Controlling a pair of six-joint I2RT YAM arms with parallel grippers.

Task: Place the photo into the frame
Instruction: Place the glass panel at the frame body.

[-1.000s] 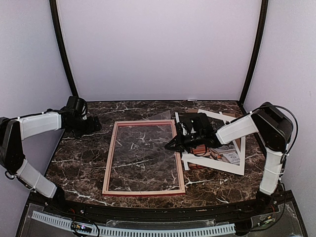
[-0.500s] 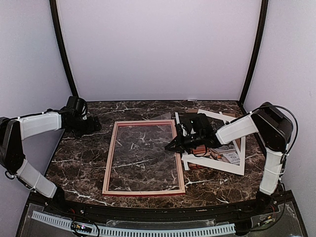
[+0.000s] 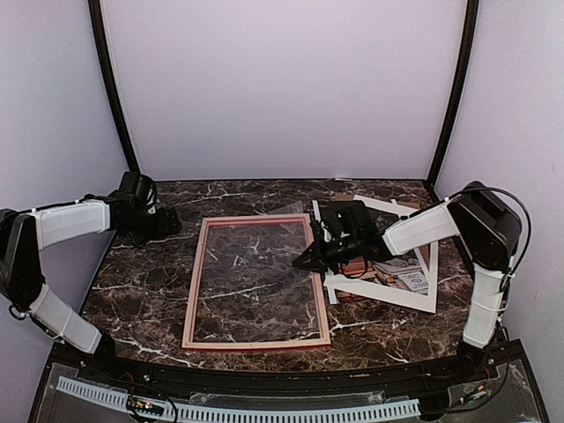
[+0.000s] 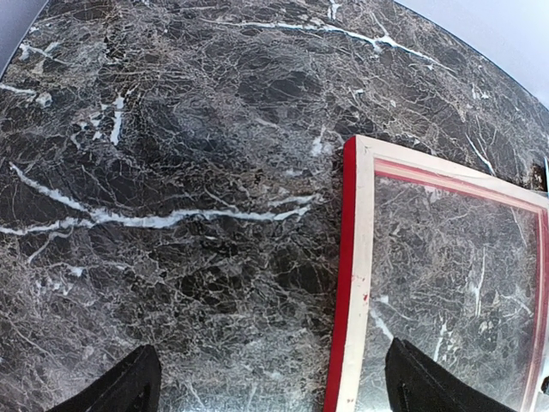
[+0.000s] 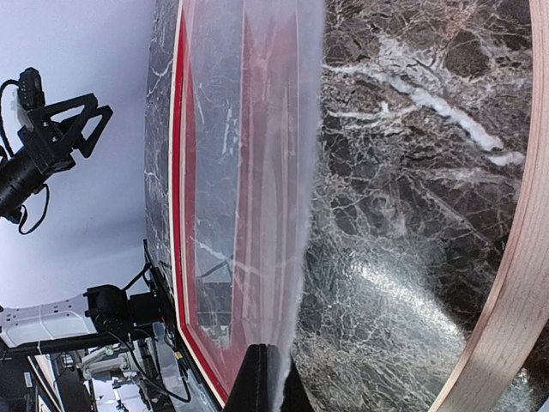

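The frame (image 3: 196, 282) lies flat on the table (image 3: 141, 291), pale back up. It looks light and stiff but thin, so I'd grab it mid-rail. At its right rail the right tool (image 3: 300, 262) is pinched shut on a clear sheet (image 5: 257, 172). Farther back, the left tool (image 3: 174, 224) hangs wide open, empty.

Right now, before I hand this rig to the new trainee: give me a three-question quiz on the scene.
1. True or false: the left gripper is shut on the frame.
2. What does the right gripper pinch? A) the clear sheet B) a screwdriver C) nothing
3. Fill in: the white mat lies on the frame's ____ side (robot's own sides).

Key: 1 false, it is open and away from the frame; 2 A; 3 right.
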